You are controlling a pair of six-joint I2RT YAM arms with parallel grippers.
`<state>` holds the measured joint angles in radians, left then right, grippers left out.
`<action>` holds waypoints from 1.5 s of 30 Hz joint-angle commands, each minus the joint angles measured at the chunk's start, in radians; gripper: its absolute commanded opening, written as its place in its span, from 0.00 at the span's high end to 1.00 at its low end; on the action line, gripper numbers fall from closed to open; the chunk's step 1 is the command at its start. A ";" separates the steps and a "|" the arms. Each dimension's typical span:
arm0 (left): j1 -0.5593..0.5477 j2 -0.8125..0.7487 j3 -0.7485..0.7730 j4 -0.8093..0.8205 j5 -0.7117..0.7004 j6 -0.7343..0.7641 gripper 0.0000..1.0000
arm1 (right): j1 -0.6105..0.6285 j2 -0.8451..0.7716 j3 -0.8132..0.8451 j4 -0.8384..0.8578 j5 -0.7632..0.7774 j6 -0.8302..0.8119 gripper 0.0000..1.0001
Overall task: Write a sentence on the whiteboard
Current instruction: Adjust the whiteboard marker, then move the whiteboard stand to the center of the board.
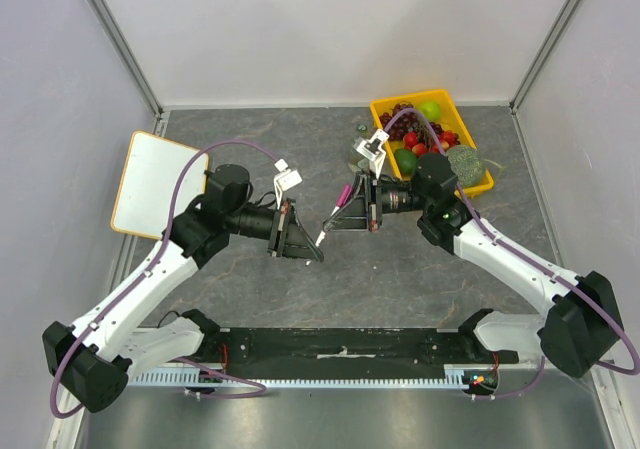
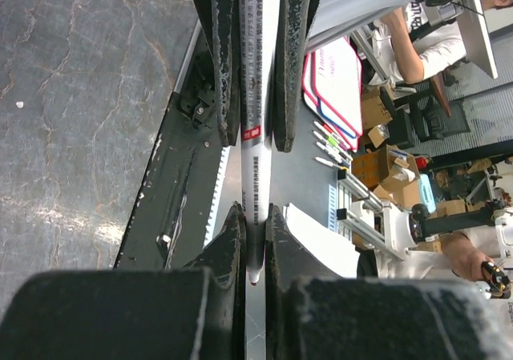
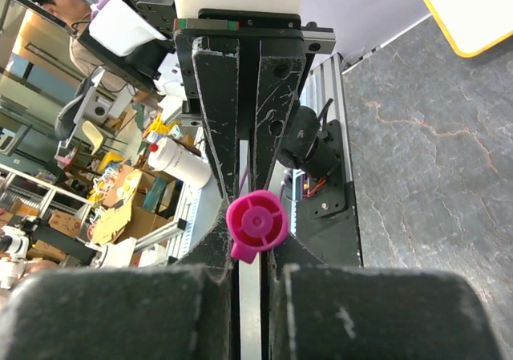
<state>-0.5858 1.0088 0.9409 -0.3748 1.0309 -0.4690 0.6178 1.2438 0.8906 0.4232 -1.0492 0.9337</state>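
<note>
Whiteboard (image 1: pixel 155 181) lies flat at the far left of the worktop (image 1: pixel 400 279), by the left wall and close to the left arm; from above you see its face as plain white inside the yellow-orange rim. Your right wrist camera catches only one rounded corner of it, at the top right.

Overhead, the two arms meet nose to nose over the middle of the worktop, but you cannot read the grips from there. The wrist cameras give you that. On the left wrist view, the left claw (image 2: pixel 255 216) is closed tight on the pale barrel of a marker (image 2: pixel 255 95), which runs straight up the frame into the fingers of the opposite arm. On the right wrist view, the right claw (image 3: pixel 256 233) is closed on the marker's barrel next to its magenta cap (image 3: pixel 256 222), seen end-on with its clip pointing down, and the left arm's black fingers face you behind it.

Only the overhead view shows you the yellow fruit tray (image 1: pixel 410 96) at the far right, behind the right arm
</note>
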 commanded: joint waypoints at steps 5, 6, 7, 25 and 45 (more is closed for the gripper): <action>0.012 -0.033 -0.010 -0.007 -0.080 0.020 0.79 | 0.000 -0.021 0.050 -0.287 0.072 -0.242 1.00; 0.020 -0.036 -0.017 -0.009 -0.116 0.009 0.73 | -0.001 -0.023 0.051 -0.308 0.095 -0.256 1.00; 0.036 -0.039 -0.025 -0.012 -0.146 -0.003 0.66 | -0.003 -0.024 0.050 -0.332 0.129 -0.272 1.00; 0.262 -0.088 -0.137 -0.266 -0.988 -0.157 0.15 | -0.058 -0.040 -0.010 -0.555 0.426 -0.418 1.00; 0.497 0.255 -0.142 -0.150 -1.293 -0.353 0.28 | -0.062 0.023 -0.062 -0.554 0.440 -0.516 1.00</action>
<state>-0.1120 1.2396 0.7853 -0.5880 -0.1612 -0.7368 0.5591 1.2533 0.8402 -0.1516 -0.6147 0.4576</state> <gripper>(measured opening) 0.720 0.066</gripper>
